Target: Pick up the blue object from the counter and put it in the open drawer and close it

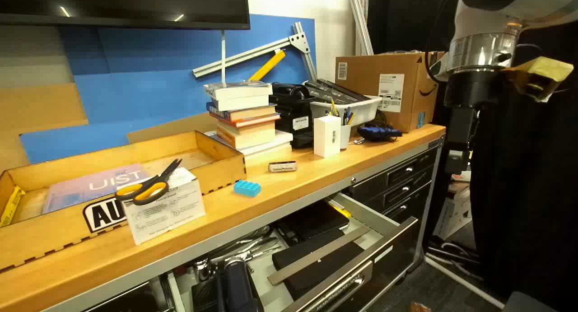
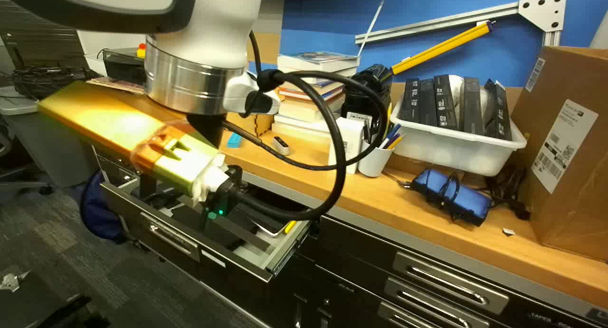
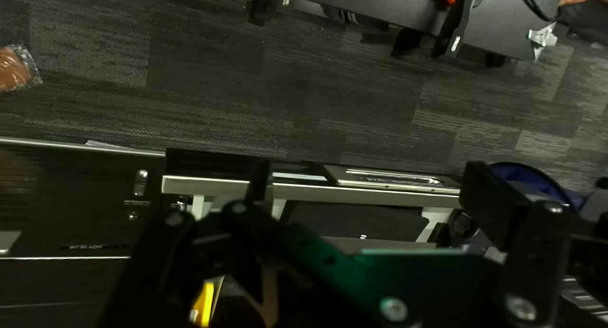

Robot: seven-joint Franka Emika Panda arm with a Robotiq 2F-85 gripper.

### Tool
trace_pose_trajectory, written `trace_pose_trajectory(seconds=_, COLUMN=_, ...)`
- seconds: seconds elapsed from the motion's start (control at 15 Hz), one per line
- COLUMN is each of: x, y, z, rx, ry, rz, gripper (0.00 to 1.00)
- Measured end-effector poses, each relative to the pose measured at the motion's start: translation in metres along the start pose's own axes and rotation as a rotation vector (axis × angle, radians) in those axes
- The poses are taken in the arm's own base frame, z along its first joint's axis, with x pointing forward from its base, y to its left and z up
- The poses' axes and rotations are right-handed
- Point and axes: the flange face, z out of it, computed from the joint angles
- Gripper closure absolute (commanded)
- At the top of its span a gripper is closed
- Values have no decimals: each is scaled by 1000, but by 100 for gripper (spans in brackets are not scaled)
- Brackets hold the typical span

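On light-brown wooden bench [image 1: 293,185], rectangular cyan block [image 1: 247,188] lying; your black hand [image 3: 368,183] likely preparing grip, fingers [image 3: 496,200] apart; dark-fronted metal drawer [image 1: 393,264] gaping, presumably for block.

- Backed in both exterior views by a bright blue wall panel [image 1: 144,93], with a tan board [image 1: 36,106] beside it.
- Topped by a wide black screen [image 1: 122,2], streaked with white light reflections [image 1: 65,11].
- Finished at the screen's right with pale wall [image 1: 289,2].
- Darkened at far right, in an exterior view, by a black curtain [image 1: 519,190].
- Floored in dark grey carpet tiles [image 3: 285,81], mottled, some paler toward the right of the wrist view.
- Crossed at the wrist view's top edge by dark grey furniture [image 3: 370,5], perhaps a cart, too cropped to tell.
- Lit brightly at the wall, dimly at the floor.
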Motion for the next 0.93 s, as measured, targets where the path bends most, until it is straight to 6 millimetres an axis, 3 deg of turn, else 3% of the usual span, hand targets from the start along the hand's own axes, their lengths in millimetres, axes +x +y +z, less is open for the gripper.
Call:
trace_pose_trajectory(seconds=0.6, x=5, y=-3, z=-2, rx=-21, ry=8, rz=2, gripper=0)
trace_pose_trajectory(seconds=0.73, x=26, y=-16, z=-3, rx=-69, ry=50, rz=-11, gripper=0)
trace_pose_trajectory(seconds=0.93, x=83, y=-62, z=9, rx=-162, ry=118, rz=-58, gripper=0)
